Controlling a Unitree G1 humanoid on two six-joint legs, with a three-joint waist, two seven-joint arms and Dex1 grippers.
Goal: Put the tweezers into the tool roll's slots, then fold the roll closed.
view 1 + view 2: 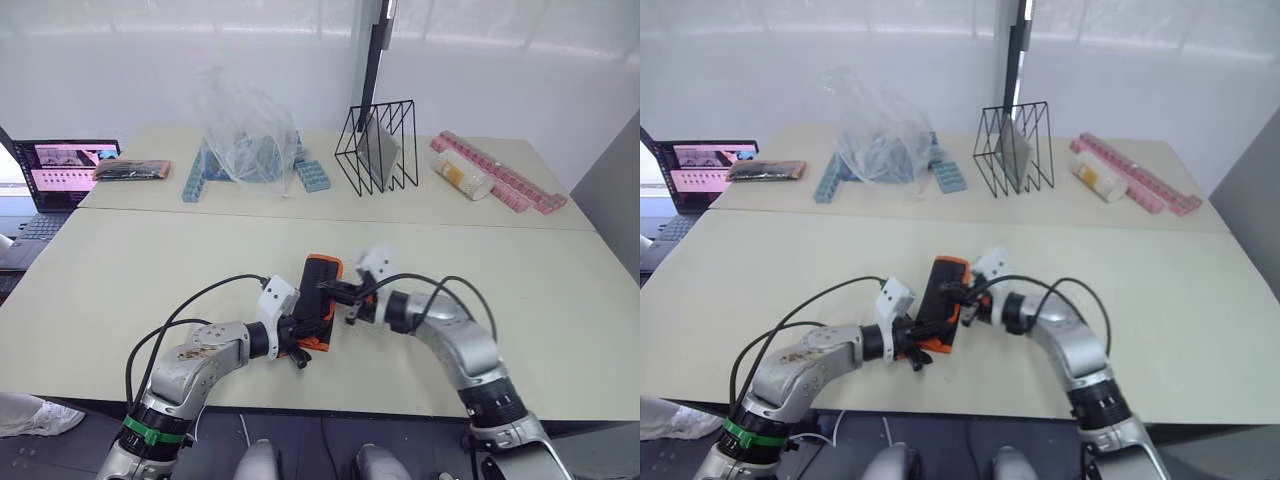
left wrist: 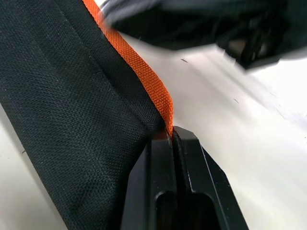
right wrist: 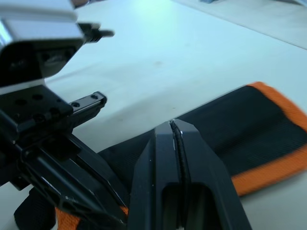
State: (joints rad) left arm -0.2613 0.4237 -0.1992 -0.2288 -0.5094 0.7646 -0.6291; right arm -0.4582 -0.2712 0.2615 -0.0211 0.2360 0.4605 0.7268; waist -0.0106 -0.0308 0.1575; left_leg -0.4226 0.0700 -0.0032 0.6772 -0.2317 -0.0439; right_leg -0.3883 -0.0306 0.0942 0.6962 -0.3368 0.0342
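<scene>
Your left end effector has its two black fingers pressed together on the orange-bound edge of the tool roll, pinching the fabric right where the binding runs into the fingertips. Your right end effector also has its fingers pressed together, with only a hairline between them; it sits over the black cloth of the roll, and you cannot tell from the wrist view whether it holds any fabric or merely hovers above it.

The roll lies on the near table, about midway between the front edge and the seam, between your two arms. It looks like a narrow, folded bundle: black outer cloth with orange binding showing at the far end and along the near corner. No slots are visible and no tweezers lie loose on the table around it, so you may judge that the loading is done and the tools are inside, though the frames cannot confirm that.

You appear to be late in the closing stage. What likely remains is to finish or flatten the last fold and release both grips without the roll springing open.

Farther back, well apart from the work, sit a laptop, a crumpled clear plastic bag, a black wire rack and pink strips.
</scene>
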